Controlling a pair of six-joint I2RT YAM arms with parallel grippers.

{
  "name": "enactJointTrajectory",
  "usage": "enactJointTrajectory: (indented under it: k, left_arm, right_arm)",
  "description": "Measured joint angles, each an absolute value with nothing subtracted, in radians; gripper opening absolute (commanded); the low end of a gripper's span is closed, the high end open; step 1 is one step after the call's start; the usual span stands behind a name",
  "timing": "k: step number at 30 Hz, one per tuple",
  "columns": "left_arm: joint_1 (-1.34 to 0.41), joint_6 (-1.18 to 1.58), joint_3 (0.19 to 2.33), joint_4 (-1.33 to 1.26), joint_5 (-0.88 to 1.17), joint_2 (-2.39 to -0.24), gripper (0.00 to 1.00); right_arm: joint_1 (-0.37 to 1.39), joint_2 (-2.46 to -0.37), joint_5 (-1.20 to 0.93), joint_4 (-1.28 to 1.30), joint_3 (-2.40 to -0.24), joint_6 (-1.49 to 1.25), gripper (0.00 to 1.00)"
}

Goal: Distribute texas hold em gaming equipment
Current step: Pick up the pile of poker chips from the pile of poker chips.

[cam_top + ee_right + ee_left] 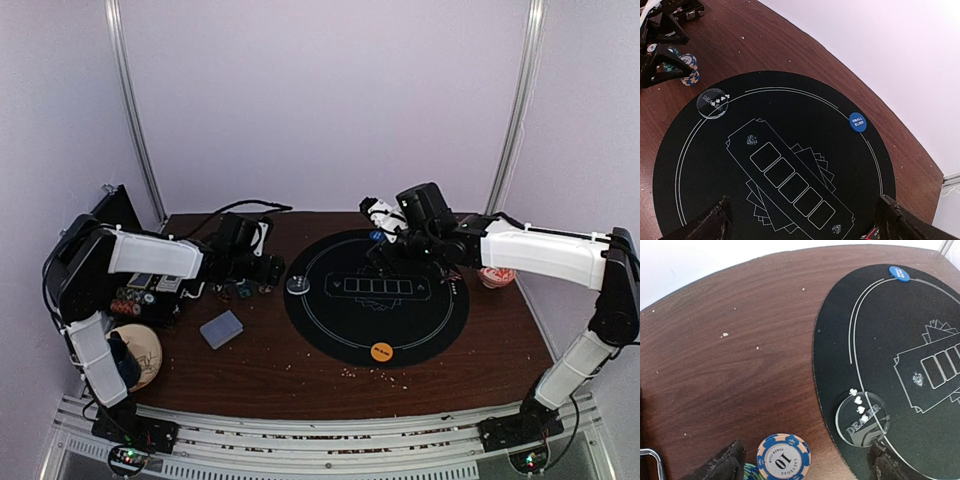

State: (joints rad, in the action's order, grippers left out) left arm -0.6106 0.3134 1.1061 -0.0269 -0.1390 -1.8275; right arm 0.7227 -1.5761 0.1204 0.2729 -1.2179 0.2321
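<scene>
A: Room and surface?
B: Pale walls (320,100). Brown wooden table (270,375) carrying a round black mat (330,335).
A: Deck?
B: The deck (221,329) lies flat on the table, left of the mat, back up. Its long axis runs near-left to far-right.
A: Claws?
B: Left gripper (805,460): jaws apart, chip (783,456) between them, no contact. Right gripper (804,202): jaws wide above the mat, holding nothing.

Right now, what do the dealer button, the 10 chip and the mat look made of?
Dealer button: clear plastic, probably acrylic; the mat shows through it. 10 chip: likely plastic or clay composite, matte, with blue and peach edge stripes around a printed white centre. Mat: thin black sheet, matte, maybe rubber or felt; it lies flat and carries printed white lines.
</scene>
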Motion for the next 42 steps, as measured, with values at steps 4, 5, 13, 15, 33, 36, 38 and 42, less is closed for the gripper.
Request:
enactJointTrajectory:
  k: [4, 5, 13, 15, 33, 36, 38, 42]
  left_arm:
    - [-0.61, 0.314, 1.107, -0.015, -0.153, -1.848, 0.86]
    - [-0.61, 0.314, 1.107, -0.012, -0.157, -1.852, 0.86]
    - [-0.607, 0.314, 1.107, 0.002, -0.176, -1.853, 0.83]
    - [-0.606, 0.314, 1.107, 0.002, -0.178, -1.853, 0.82]
    - [-0.601, 0.313, 1.107, 0.004, -0.178, -1.872, 0.72]
    - [-0.601, 0.313, 1.107, 0.008, -0.177, -1.876, 0.7]
    - [-0.601, 0.313, 1.107, 0.012, -0.176, -1.878, 0.69]
    - [-0.601, 0.313, 1.107, 0.021, -0.176, -1.882, 0.67]
  right_arm:
    - [0.709, -1.576, 0.12, 0.273, -1.218, 0.23, 1.0]
    - [0.707, -1.576, 0.12, 0.273, -1.218, 0.23, 1.0]
    - [0.7, -1.576, 0.121, 0.273, -1.217, 0.228, 1.0]
    - [0.7, -1.576, 0.12, 0.273, -1.217, 0.228, 1.0]
    - [0.69, -1.558, 0.12, 0.271, -1.205, 0.228, 1.0]
    - [0.689, -1.558, 0.12, 0.27, -1.205, 0.228, 1.0]
    - [0.689, -1.558, 0.12, 0.27, -1.205, 0.228, 1.0]
    - [0.689, -1.558, 0.12, 0.268, -1.205, 0.228, 1.0]
